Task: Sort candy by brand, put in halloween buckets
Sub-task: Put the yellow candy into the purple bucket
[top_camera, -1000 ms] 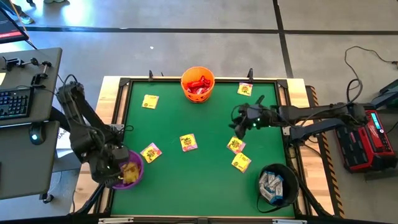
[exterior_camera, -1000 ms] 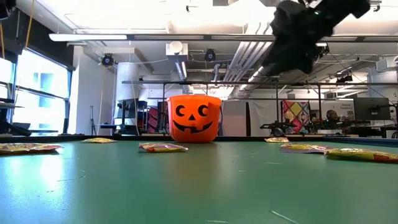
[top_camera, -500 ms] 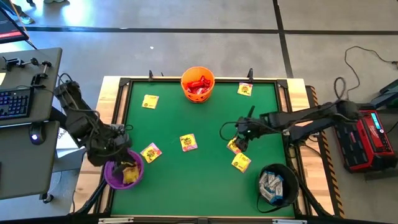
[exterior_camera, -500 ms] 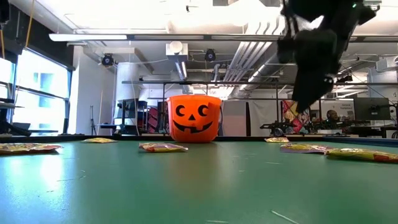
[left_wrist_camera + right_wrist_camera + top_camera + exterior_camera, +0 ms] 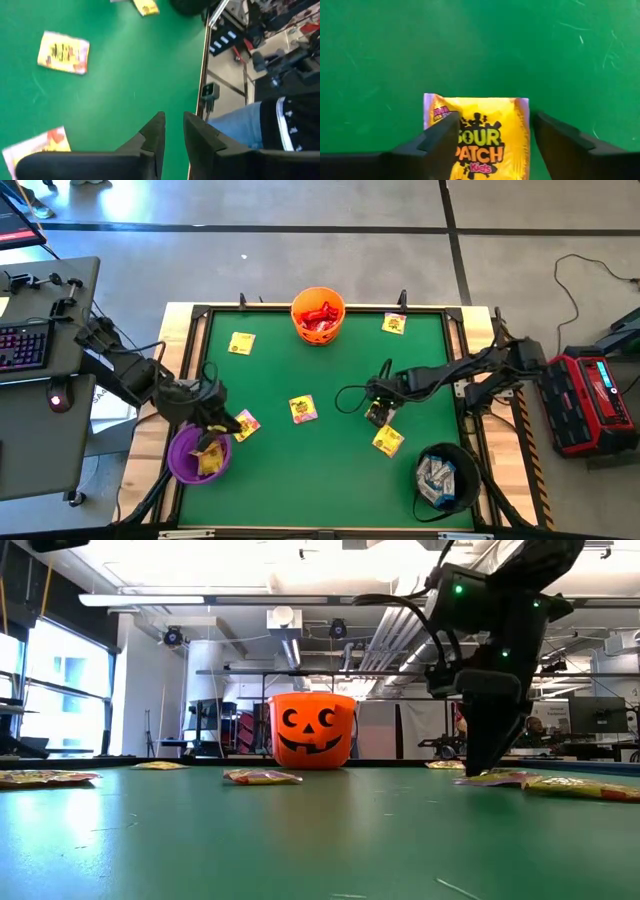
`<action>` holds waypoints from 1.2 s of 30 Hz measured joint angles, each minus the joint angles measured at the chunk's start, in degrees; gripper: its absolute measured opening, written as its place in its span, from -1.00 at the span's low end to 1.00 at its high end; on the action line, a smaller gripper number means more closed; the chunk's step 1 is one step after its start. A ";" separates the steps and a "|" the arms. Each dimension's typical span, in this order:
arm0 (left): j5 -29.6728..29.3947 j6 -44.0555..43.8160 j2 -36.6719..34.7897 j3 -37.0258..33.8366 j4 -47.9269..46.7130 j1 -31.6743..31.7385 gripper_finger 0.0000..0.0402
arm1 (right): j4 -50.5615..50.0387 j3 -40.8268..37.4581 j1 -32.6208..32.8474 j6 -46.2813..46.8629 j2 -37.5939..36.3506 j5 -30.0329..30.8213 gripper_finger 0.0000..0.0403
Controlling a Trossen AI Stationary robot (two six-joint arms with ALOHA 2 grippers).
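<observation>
The right gripper (image 5: 492,145) stands spread wide over a flat yellow "SOUR PATCH Kids" candy packet (image 5: 479,135) on the green felt table (image 5: 300,360), with another yellow packet close by. The left gripper (image 5: 172,132), fingers nearly together and empty, hovers beside the small purple plastic bucket (image 5: 196,456) at the table's left edge.

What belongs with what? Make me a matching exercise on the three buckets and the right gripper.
1. orange pumpkin bucket
2. purple bucket
3. black bucket
4. right gripper

A. white-blue packets inside
B. open over a Sour Patch Kids packet
C. red candy inside
D. yellow packets inside

Pairs: 1-C, 2-D, 3-A, 4-B
</observation>
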 joint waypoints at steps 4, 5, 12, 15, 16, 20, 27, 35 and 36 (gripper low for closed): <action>1.09 3.76 0.00 0.00 1.69 3.15 -0.76 | 0.18 0.07 0.15 -0.01 0.19 -0.23 -0.15; 1.32 4.42 0.00 0.00 2.11 3.95 -0.77 | 0.16 0.07 0.15 -0.02 0.05 -0.37 -0.25; 4.81 9.05 0.00 0.00 4.01 10.76 -0.83 | 0.35 0.07 0.03 -0.04 -1.57 -1.93 -0.90; 6.08 11.13 0.00 0.00 5.08 14.46 -0.86 | -0.29 1.05 0.00 -0.52 -1.75 -2.77 -0.96; 6.19 11.77 0.00 0.00 6.12 15.77 -0.87 | -0.34 1.74 0.00 -0.85 -1.75 -2.97 -0.95; 7.51 13.86 0.33 0.00 11.05 21.84 -0.90 | -0.79 5.90 0.00 -2.42 -1.77 -3.22 -0.94; 6.79 18.84 2.58 0.00 15.80 30.36 -0.92 | -3.40 17.67 0.00 -5.55 -1.81 0.49 -0.99; 5.99 30.66 7.61 0.00 23.86 36.38 -0.67 | -4.95 30.53 -0.39 -6.57 -1.83 8.44 -1.00; 5.98 31.38 8.26 0.00 25.56 36.89 -0.62 | -4.90 31.75 -0.39 -6.58 -1.83 9.31 -1.00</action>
